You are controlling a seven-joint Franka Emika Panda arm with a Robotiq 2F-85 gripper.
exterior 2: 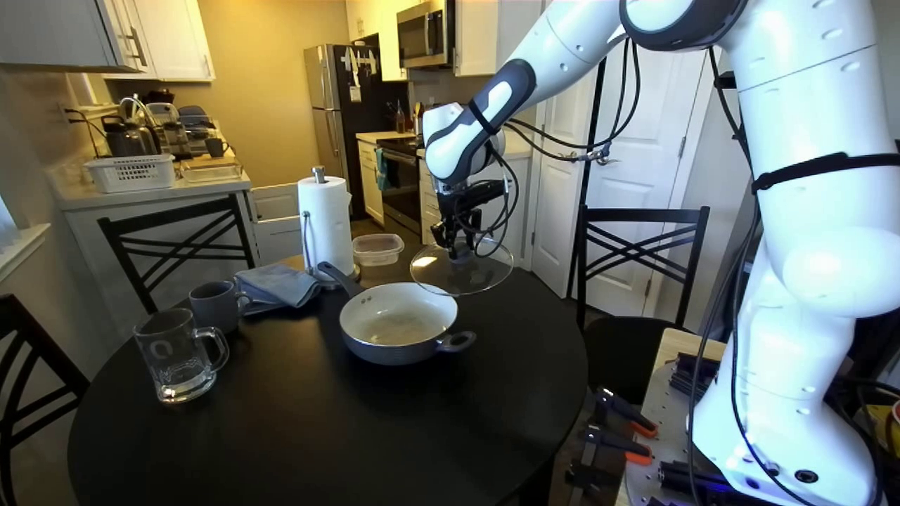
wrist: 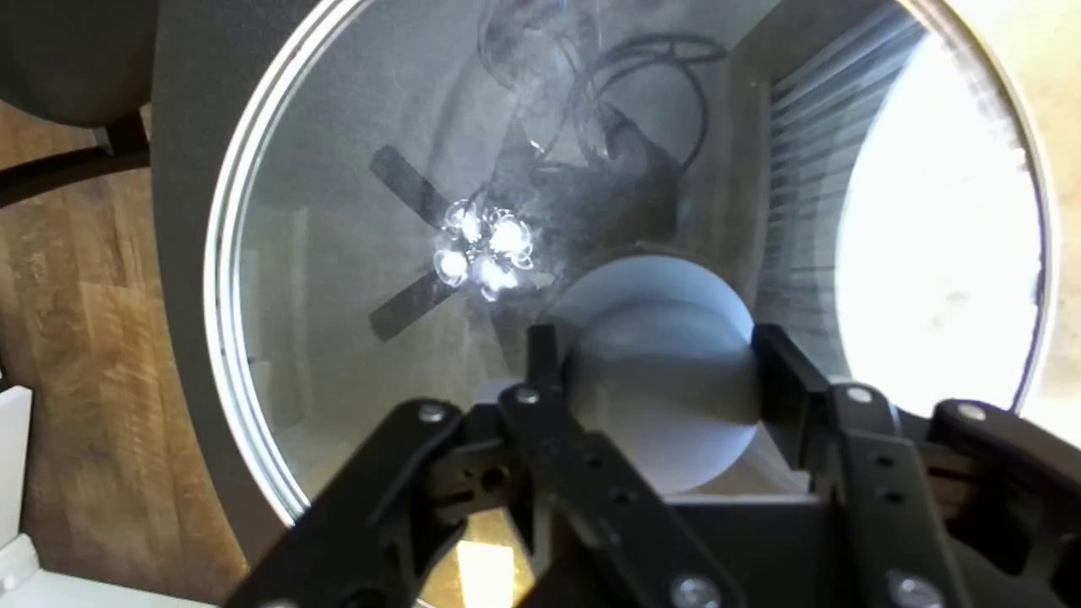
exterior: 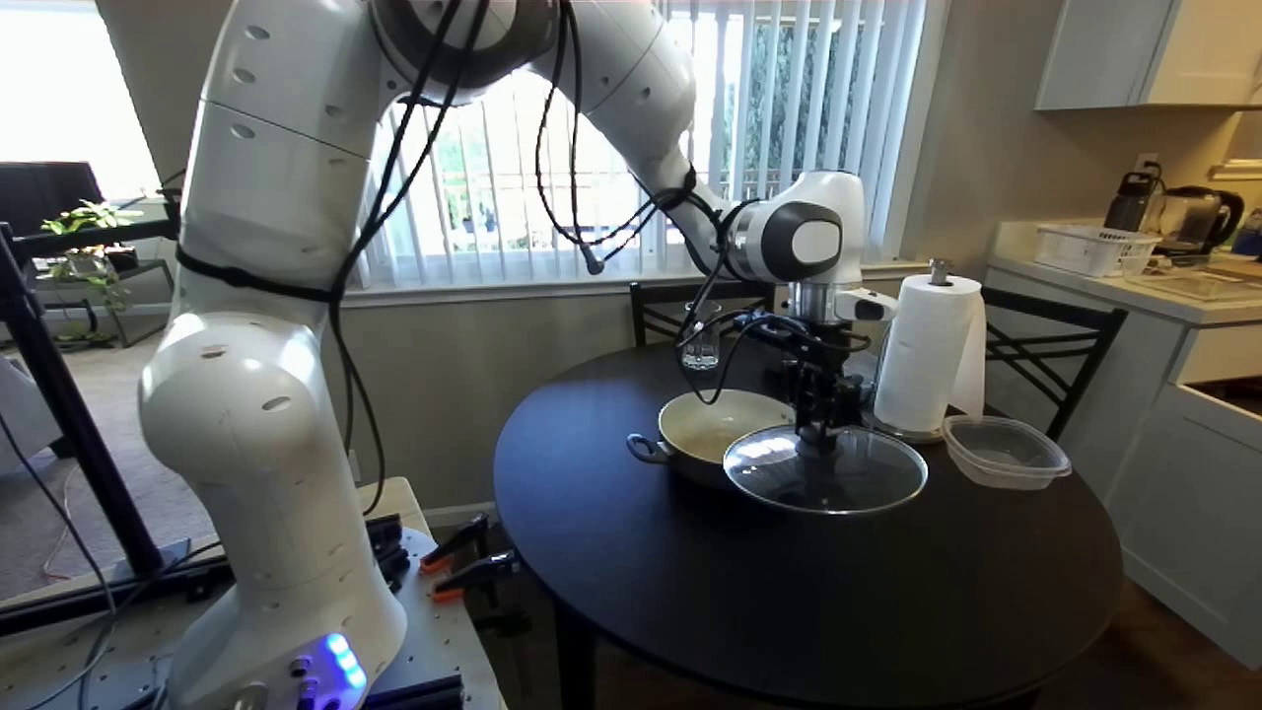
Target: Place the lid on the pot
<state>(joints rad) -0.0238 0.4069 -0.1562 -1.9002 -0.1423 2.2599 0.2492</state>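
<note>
We see the jaws closed around the smooth round knob point(wrist: 663, 388) of the clear, metal-rimmed glass lid point(exterior: 826, 485); it hangs beside the cream-lined pot point(exterior 2: 397, 329); a white paper roll point(exterior 2: 328, 225) stands near the pot

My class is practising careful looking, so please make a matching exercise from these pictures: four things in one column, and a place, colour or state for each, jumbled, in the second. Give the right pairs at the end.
Column one
1. pot
2. lid
3. paper towel roll
4. glass mug

Column two
A. white, standing upright
B. uncovered, its pale inside showing
C. right next to the grey mug
D. gripped by its knob between the jaws

Right pairs
1-B; 2-D; 3-A; 4-C
</note>
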